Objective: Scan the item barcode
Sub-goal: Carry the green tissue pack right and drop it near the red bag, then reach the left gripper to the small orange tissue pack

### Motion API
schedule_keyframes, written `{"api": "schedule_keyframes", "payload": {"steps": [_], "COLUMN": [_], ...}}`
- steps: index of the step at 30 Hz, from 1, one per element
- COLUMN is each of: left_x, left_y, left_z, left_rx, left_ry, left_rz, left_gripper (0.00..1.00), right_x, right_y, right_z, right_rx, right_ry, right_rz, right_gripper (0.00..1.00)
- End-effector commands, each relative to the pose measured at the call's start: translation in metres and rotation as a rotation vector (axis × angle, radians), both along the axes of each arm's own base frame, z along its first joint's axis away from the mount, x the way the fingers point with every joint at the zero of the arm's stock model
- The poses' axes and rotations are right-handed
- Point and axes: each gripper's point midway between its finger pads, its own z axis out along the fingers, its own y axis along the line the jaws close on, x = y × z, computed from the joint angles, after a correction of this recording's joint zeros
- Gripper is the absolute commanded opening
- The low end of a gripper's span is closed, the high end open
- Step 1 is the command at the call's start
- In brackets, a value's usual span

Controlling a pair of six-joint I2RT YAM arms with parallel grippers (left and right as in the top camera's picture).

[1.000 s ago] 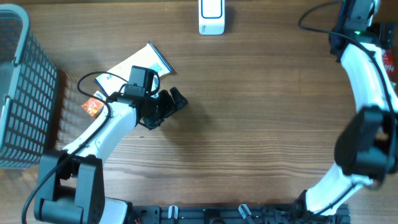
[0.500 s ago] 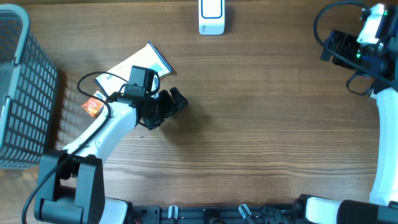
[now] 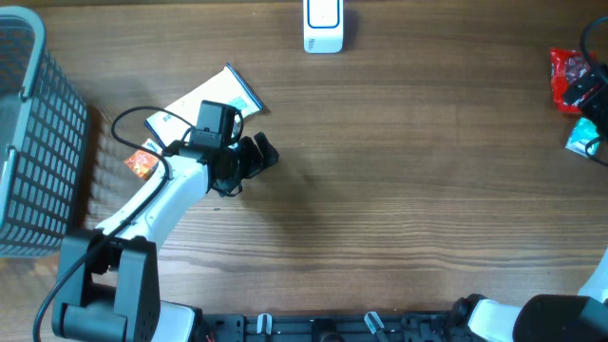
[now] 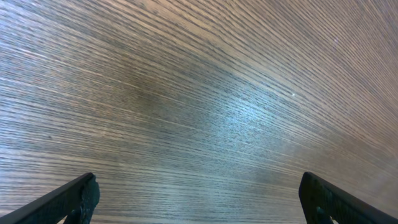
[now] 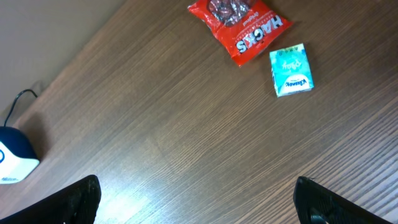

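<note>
**Left end effector and right end effector both released and empty; goods lie at both ends of the tabletop.**

At the far left stands a plastic basket. Right of it lies a flat white packet, its long axis slanting toward the far right, partly hidden under the left arm. The left fingers are spread over bare wood just right of the packet and point away from it. The scanner sits at the far edge, centre. At the far right a red snack bag and a teal box lie near each other. The right fingers stand wide apart above them, with the box lying lengthwise ahead. The right arm looks better placed to pick, though I cannot tell which item is meant.
</note>
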Motion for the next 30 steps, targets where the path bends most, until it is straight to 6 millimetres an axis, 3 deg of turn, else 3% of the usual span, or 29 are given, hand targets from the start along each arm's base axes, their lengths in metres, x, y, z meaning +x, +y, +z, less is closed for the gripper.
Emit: {"api": "schedule_keyframes", "payload": {"steps": [1, 14, 18, 22, 25, 28, 30], "left_x": [0.003, 0.002, -0.01, -0.011, -0.001, 0.023, 0.026], "left_y": [0.004, 0.003, -0.016, -0.033, -0.018, 0.033, 0.068], "left_z": [0.003, 0.003, 0.005, 0.024, 0.051, 0.09, 0.105], "left_rx": [0.024, 0.017, -0.057, -0.156, -0.14, 0.001, 0.107], "left_ry": [-0.025, -0.017, 0.013, -0.044, -0.083, -0.148, -0.149], "left_rz": [-0.008, 0.0, -0.067, -0.234, -0.232, -0.092, 0.006], "left_gripper": [1.0, 1.0, 1.0, 0.97, 1.0, 1.0, 1.0], "right_x": [0.002, 0.002, 0.002, 0.002, 0.002, 0.002, 0.002], "right_y": [0.002, 0.002, 0.002, 0.002, 0.002, 0.002, 0.002], "right_z": [-0.005, -0.004, -0.004, -0.005, -0.004, -0.004, -0.005], "right_rx": [0.028, 0.028, 0.027, 0.028, 0.027, 0.027, 0.028], "right_ry": [0.001, 0.001, 0.001, 0.001, 0.001, 0.001, 0.002], "right_rz": [0.0, 0.0, 0.0, 0.0, 0.0, 0.0, 0.0], "right_gripper": [1.0, 1.0, 1.0, 1.0, 1.0, 1.0, 1.0]}}
